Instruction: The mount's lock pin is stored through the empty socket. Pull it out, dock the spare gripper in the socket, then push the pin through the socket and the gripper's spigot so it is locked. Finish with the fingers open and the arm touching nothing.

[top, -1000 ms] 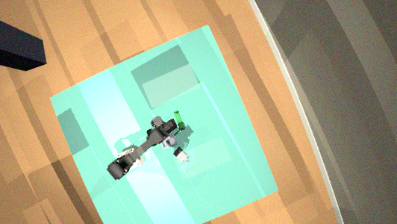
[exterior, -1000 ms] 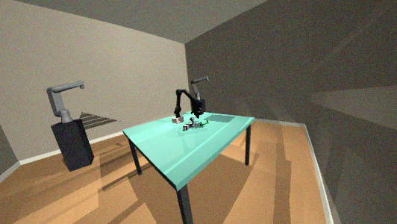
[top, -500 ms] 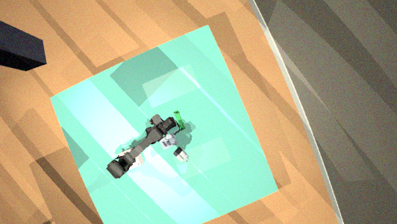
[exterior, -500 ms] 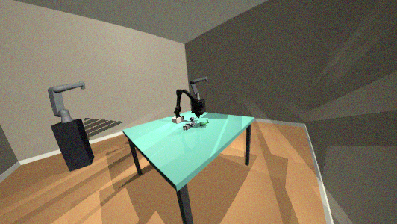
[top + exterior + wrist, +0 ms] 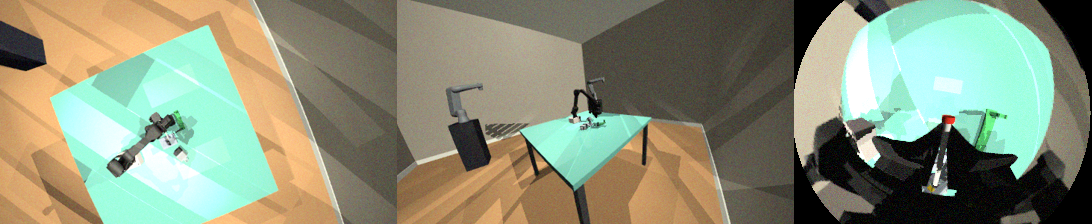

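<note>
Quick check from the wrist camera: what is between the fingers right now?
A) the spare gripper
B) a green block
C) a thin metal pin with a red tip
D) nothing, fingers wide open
C: the gripper is shut on the slim red-tipped pin, which sticks out from between the fingers.

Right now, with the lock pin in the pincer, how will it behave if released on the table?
The lock pin looks thin, straight and metallic, so probably stiff. Its round shaft would likely roll on the table. The red head might limit rolling.
</note>
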Robot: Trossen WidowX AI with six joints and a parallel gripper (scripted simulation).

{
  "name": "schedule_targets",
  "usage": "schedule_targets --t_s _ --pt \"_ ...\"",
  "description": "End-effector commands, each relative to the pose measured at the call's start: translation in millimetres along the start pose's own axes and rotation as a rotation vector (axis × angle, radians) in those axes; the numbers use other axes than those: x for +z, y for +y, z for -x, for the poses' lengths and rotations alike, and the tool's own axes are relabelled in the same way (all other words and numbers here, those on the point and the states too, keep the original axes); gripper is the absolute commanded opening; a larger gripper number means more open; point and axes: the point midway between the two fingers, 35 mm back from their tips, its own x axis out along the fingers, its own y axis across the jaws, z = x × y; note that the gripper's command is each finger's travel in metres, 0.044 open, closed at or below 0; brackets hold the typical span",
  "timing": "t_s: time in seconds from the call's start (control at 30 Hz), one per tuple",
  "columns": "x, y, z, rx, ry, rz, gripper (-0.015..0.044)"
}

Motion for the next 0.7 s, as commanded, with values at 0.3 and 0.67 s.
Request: schedule_targets --t_s 0.3,0.67 --pt "11 -1 -1 0.0 0.004 -0.001 0.0" --pt "21 -1 0 0.002 0.006 -0.001 0.0"
